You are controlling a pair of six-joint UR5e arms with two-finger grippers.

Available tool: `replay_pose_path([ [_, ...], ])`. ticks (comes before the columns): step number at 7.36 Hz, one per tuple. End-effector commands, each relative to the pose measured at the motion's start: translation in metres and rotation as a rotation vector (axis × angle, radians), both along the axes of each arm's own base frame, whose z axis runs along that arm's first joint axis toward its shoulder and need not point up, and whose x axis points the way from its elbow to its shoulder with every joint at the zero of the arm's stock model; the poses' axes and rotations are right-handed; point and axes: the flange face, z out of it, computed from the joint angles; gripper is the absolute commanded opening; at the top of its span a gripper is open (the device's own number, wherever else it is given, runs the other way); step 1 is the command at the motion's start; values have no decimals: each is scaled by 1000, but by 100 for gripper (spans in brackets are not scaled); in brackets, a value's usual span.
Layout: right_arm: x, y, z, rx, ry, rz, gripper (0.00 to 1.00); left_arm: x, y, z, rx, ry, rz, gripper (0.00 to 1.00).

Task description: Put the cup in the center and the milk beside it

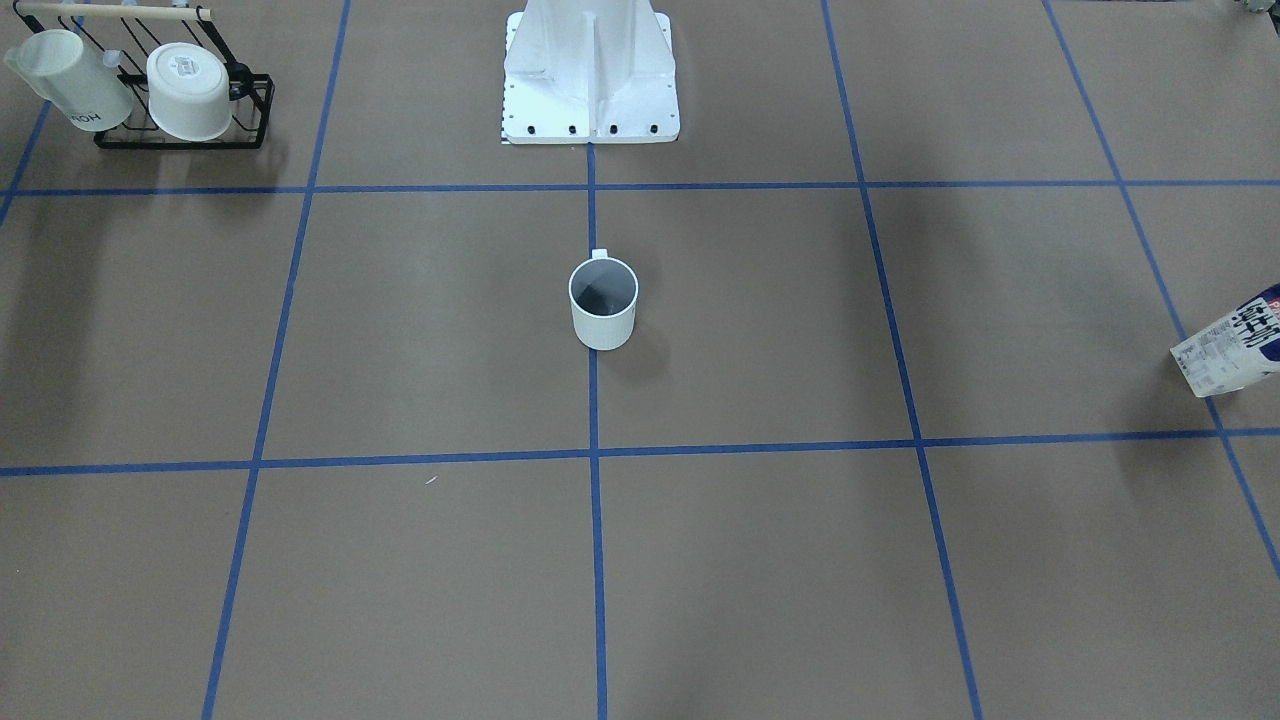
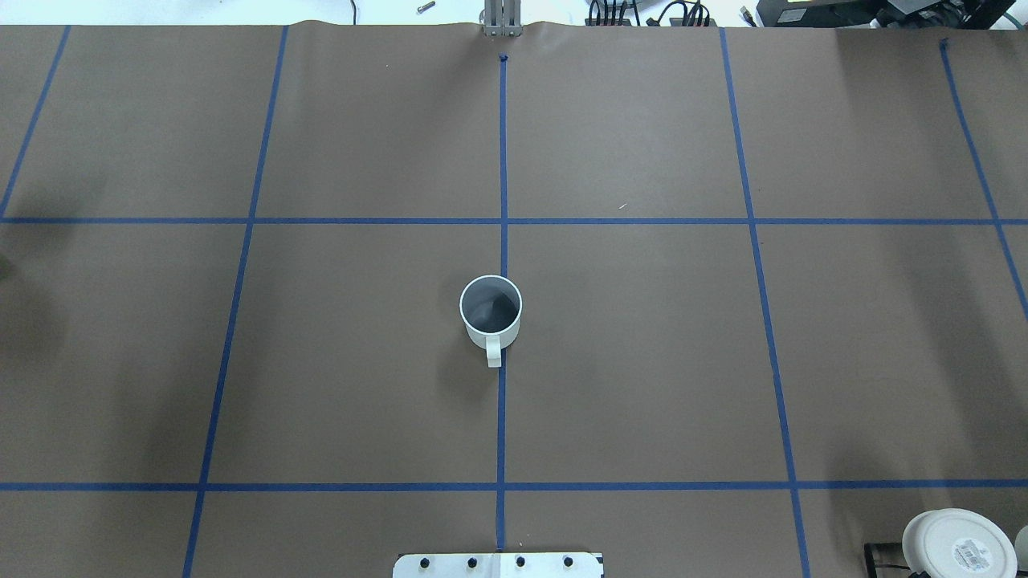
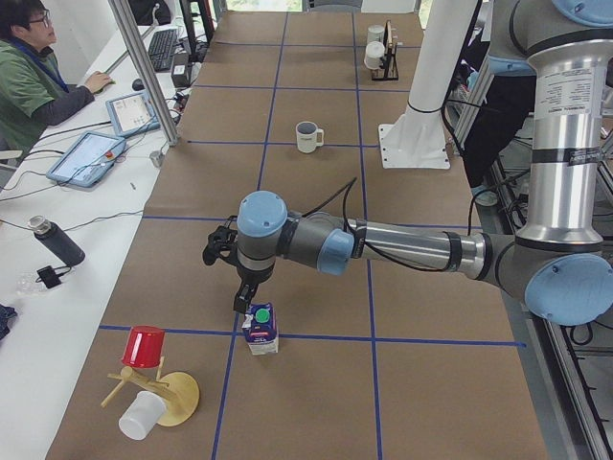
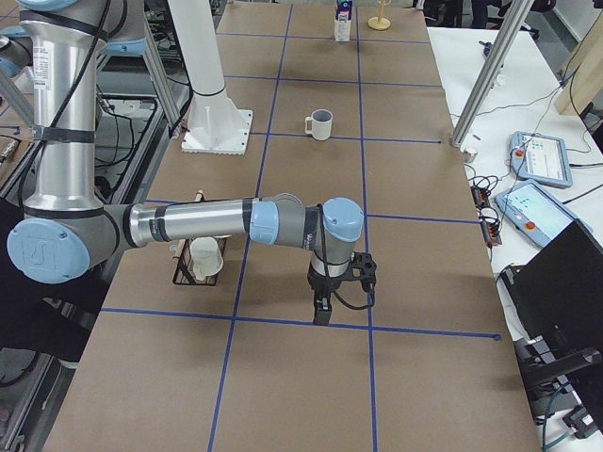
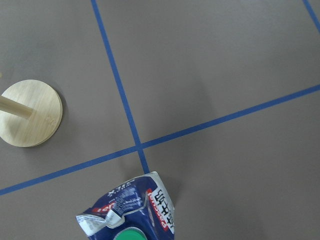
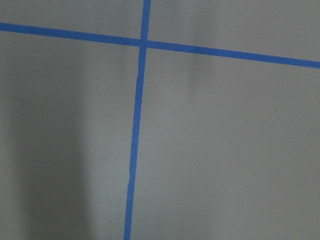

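The cup stands upright on the centre tape line in the middle of the brown gridded table, handle toward the robot's base; it also shows in the overhead view. The milk stands upright near the table's end on the robot's left, on a tape crossing, and its edge shows at the front view's right border. My left gripper hangs just above the milk's green cap; I cannot tell whether it is open or shut. My right gripper hangs low over bare table far from both; its state is unclear.
A black wire rack holding two white cups stands on the robot's right side, near the right arm. A wooden stand with a red cup and a white cup stands next to the milk. An operator sits beside the table.
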Motion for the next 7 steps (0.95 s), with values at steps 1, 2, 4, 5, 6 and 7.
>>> replay_pose_path([
  [1, 0, 1, 1, -2, 1, -2, 100, -2, -11, 56, -38, -15, -33, 98],
  [2, 0, 0, 0, 0, 1, -2, 100, -2, -10, 65, -62, 6, -95, 98],
  [4, 0, 0, -1, 1, -1, -1, 100, 0, -6, 47, -75, 70, -171, 98],
  [5, -1, 0, -1, 3, -1, -3, 100, 6, -3, 45, -94, 144, -137, 98],
  [6, -1, 0, 0, 0, 1, -3, 100, 6, 6, 55, -110, 150, -134, 98],
  [7, -2, 0, 0, 0, 1, -6, 100, 4, 18, 64, -121, 125, -148, 98],
])
